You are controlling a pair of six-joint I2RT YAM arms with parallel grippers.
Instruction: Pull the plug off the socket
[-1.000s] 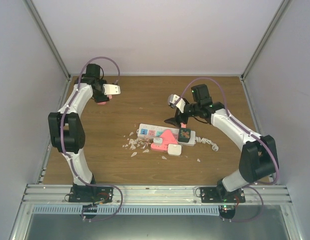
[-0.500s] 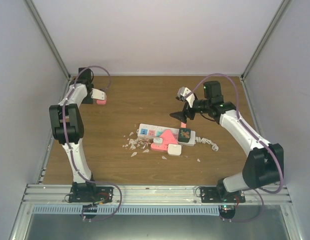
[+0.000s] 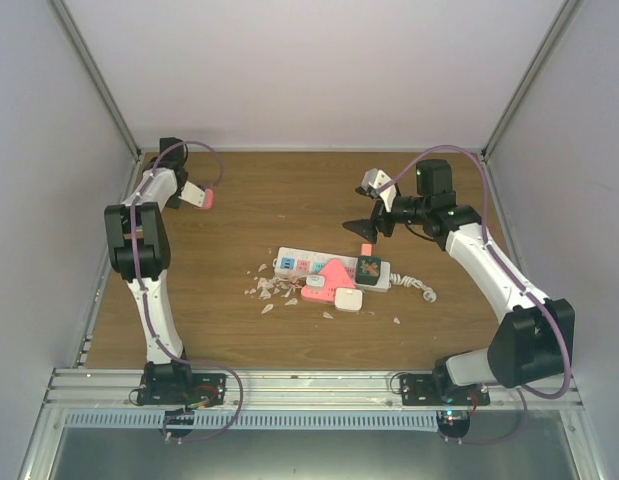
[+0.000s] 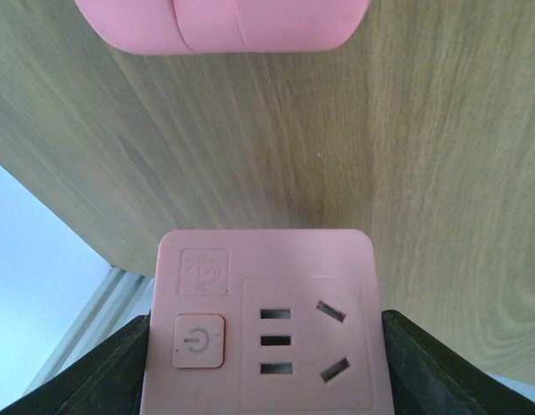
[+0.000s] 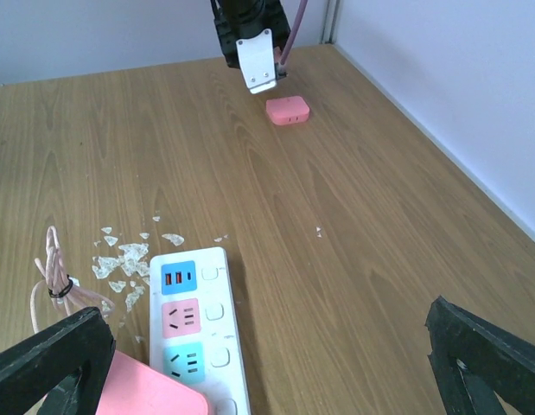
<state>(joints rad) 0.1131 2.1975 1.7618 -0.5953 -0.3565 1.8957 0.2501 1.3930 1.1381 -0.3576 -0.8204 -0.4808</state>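
Right gripper point(image 5: 269, 316): fingers spread wide, holding nothing; the power strip point(image 5: 217, 303) lies low and left between them.
Left gripper point(image 4: 265, 346): pinching a pink outlet block point(image 4: 265, 320), well away from the strip.
Plug: we take it to be the dark square plug point(image 3: 369, 268), below the right gripper, toward its base.
Risk: nothing holds the strip, so it may lift with the plug; the pink wedge point(image 3: 334, 272) and white cube point(image 3: 347, 298) could be knocked.
Room: bare table point(image 5: 353, 225) ahead of the right gripper; its edge sits close beside the left.
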